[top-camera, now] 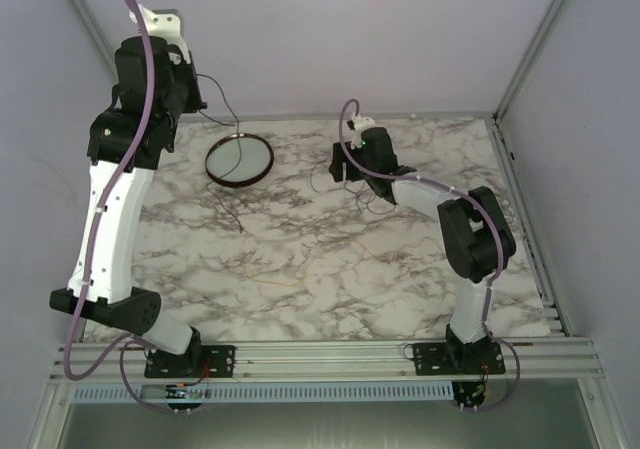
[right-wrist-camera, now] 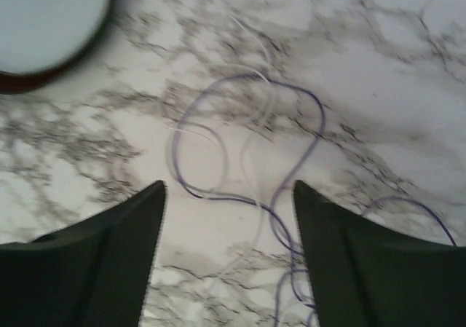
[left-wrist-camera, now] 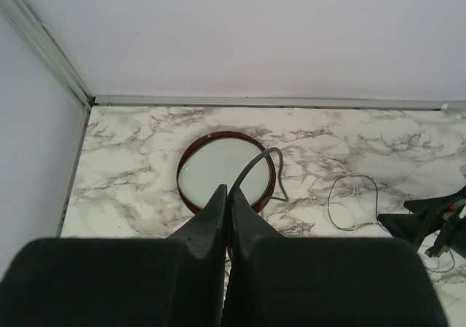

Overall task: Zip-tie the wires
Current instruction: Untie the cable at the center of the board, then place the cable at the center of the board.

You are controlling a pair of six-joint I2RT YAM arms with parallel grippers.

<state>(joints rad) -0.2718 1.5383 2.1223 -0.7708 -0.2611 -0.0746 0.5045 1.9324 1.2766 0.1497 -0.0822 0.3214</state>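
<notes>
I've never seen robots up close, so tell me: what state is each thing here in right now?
Wires: loose loops on the table, untied.
Left pincer: shut on one wire strand, raised.
Right pincer: open, over those loops.
Dish: flat on the table.

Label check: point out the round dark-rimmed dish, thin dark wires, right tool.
round dark-rimmed dish (top-camera: 240, 159), top external view, bare pale centre.
thin dark wires (right-wrist-camera: 320, 119), right wrist view, right side of the loop.
right tool (right-wrist-camera: 227, 185), right wrist view, midway between its open fingertips.
</notes>
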